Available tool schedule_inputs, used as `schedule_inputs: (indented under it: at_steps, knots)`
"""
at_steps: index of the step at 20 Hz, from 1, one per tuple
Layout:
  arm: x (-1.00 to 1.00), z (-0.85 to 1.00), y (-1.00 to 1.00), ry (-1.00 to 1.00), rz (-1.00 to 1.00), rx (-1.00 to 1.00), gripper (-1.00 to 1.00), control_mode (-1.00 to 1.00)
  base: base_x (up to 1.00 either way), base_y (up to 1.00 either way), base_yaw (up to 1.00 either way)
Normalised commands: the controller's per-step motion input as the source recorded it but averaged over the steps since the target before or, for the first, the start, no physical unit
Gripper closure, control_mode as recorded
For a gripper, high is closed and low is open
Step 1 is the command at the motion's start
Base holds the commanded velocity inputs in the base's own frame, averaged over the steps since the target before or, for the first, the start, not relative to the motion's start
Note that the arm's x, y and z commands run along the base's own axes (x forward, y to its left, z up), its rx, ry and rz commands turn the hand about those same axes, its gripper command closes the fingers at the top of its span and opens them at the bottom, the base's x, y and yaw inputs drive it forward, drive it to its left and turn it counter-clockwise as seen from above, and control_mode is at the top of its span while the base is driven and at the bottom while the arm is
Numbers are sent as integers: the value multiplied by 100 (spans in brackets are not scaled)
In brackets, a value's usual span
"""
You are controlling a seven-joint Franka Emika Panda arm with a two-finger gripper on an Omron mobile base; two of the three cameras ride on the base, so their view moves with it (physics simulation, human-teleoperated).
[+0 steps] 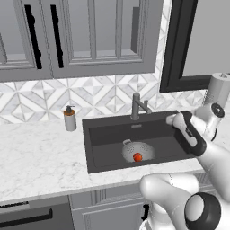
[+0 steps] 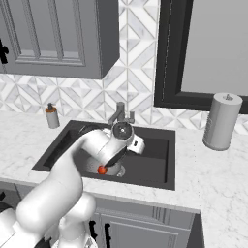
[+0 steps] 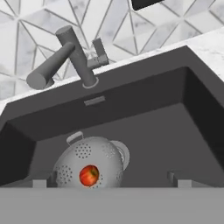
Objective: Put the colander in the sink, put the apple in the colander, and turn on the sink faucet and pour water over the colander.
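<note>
**Apple sits in the colander inside the sink; jaws wide apart above the basin**

The colander (image 1: pixel 137 152) rests on the floor of the dark sink (image 1: pixel 103 134), and the red-orange apple (image 1: pixel 137 157) lies inside it. In the hand view the colander (image 3: pixel 89 166) shows its perforated wall and one loop handle toward the back of the basin, with the apple (image 3: pixel 89 175) low in the bowl.

The sink faucet (image 1: pixel 139 107) stands on the rim behind the basin, against the patterned tile wall. In the hand view its spout (image 3: pixel 49 68) angles out to one side and its lever (image 3: pixel 99 55) sticks out on the other. No stream runs from it.

The gripper (image 3: pixel 109 180) hangs over the sink, looking down toward the colander and faucet; its jaws stand wide apart and hold nothing. In the left base view the hand (image 1: pixel 185 129) hovers above the right part of the basin.

A soap dispenser (image 1: pixel 69 118) stands on the marble counter (image 1: pixel 40 157) left of the sink, and a paper towel roll (image 2: pixel 222 121) stands on the counter to the right.
</note>
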Motion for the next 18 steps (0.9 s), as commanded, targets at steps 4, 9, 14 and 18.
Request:
schedule_inputs:
  at_steps: [4, 9, 14, 18]
  knots:
    - [2, 3, -40, -20, 11, 0, -100, -100, 0, 0, 0]
    - [10, 25, -38, -24, 11, 1, -100, -100, 0, 0, 0]
    - [27, 23, -21, -30, 8, 0, -100, -100, 0, 0, 0]
    - [14, 1, 0, -23, 9, 0, -100, -100, 0, 0, 0]
